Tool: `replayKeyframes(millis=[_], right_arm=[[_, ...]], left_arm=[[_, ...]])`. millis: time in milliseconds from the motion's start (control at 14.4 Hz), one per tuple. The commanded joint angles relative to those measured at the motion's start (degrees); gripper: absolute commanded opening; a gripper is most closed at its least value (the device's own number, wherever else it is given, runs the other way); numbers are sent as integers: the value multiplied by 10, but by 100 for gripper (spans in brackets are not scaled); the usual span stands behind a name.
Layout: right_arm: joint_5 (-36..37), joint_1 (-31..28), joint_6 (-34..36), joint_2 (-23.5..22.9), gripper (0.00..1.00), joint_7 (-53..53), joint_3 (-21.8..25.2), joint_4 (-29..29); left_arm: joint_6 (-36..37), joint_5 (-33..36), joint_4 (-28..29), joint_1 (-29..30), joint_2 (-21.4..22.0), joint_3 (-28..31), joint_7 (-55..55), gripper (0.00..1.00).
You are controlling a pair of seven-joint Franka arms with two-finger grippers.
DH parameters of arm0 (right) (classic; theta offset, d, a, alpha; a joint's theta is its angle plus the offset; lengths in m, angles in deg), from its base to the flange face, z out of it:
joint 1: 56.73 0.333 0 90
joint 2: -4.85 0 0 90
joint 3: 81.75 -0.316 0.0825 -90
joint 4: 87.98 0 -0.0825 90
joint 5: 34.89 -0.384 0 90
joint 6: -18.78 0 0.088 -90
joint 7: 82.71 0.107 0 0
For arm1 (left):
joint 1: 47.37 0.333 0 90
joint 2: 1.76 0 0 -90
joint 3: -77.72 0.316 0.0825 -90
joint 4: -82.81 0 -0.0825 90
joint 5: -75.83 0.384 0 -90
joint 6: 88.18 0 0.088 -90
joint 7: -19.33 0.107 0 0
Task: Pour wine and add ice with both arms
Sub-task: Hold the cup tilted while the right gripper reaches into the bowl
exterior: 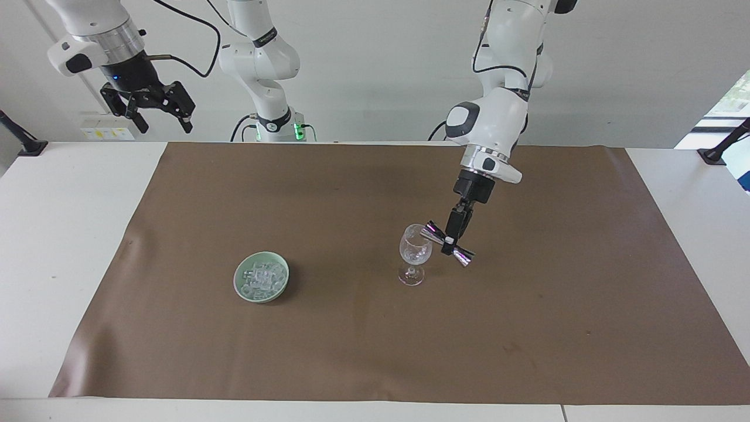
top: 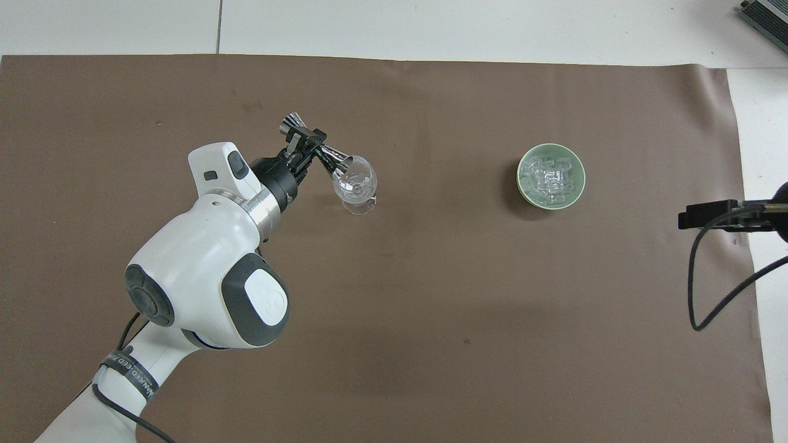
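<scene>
- Over the rim of the clear stemmed wine glass (exterior: 415,253), the left gripper (exterior: 452,241) is clamped tight at the narrow waist of a shiny double-ended metal jigger (exterior: 447,244). That middle grip lets the wrist tip the measure like a lever.
- The jigger is tilted, with one cone's mouth meeting the glass's rim and the other cone angled up and away from the glass, toward the left arm's end of the table. I judge this to be the pouring pose: the lip sits at the rim so that liquid would fall inside the bowl and not on the brown paper mat (exterior: 527,328).
- No coloured wine shows in the glass; the bowl only glints, so I cannot tell how much, if anything, has gone in.
- The glass stands upright on its foot on the mat, apart from everything else on the mat, which leaves room for the tilted jigger beside it.
- Well apart from the glass, toward the right arm's end of the table, sits a small pale green round bowl (exterior: 261,276) heaped with the ice (exterior: 262,276), small clear cubes. None has left the bowl as far as I can see.
- The right gripper (exterior: 157,109), fingers spread wide and holding nothing, hangs high above the right arm's end of the table, well away from the glass and not over the green bowl. Open jaws suit the ice pick-up that I judge comes next.
</scene>
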Motion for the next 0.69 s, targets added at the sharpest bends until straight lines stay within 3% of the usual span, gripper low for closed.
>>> replayKeyframes(millis=[0, 625], right_arm=[[1, 13, -54, -29, 100, 14, -2, -25], [8, 59, -253, -185, 100, 18, -2, -30]], left_arm=[[4, 7, 18, -10, 17, 9, 2, 0], [4, 7, 18, -10, 17, 9, 2, 0]])
